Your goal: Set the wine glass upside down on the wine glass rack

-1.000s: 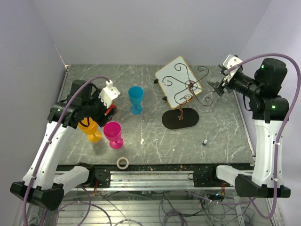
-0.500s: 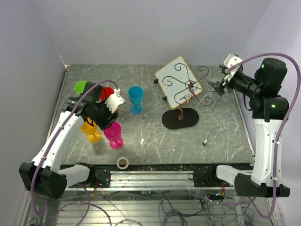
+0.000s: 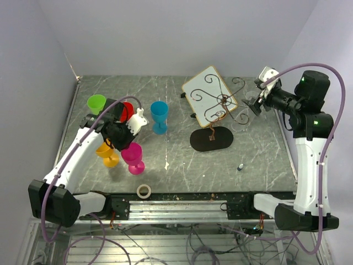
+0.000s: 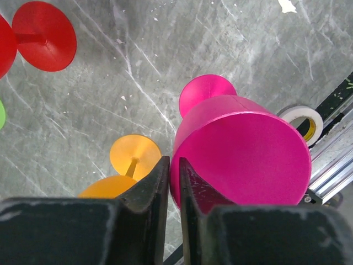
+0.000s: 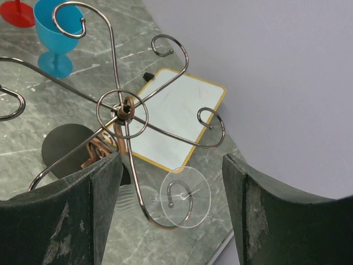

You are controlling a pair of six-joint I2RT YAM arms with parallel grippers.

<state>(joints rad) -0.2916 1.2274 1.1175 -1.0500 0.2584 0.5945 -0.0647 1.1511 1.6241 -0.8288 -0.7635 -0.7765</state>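
The left hand (image 4: pixel 172 168) was held at the lip of the magenta wine glass (image 4: pixel 242 154), with its fingers (image 4: pixel 154 187) set almost together, so that only a thin slit was seen between them. The lip was being pinched in that slit. The magenta wine glass was stood upright on the grey marbled counter (image 3: pixel 259 149), on the left side near the front edge, well apart from the rack. An orange wine glass (image 4: pixel 135 155) was stood just beside it on the left, and a roll of tape (image 4: pixel 292 112) was laid near it by the front rail. A red wine glass (image 4: pixel 44 36) and a green wine glass (image 3: pixel 96 102) were placed farther back on the left, and a blue wine glass (image 3: pixel 159 113) was stood upright toward the middle.

The right hand (image 5: pixel 171 159) was held wide open above the counter at the far right, with nothing gripped between its fingers, close to the wine glass rack (image 5: pixel 122 109). A clear wine glass (image 5: pixel 186 197) was hung upside down from the curled arm nearest that hand, its round foot seated on top of the curl. The rack's flat black base was set on the counter, and a white board with a wooden rim (image 5: pixel 182 105) was propped at a tilt just behind the rack
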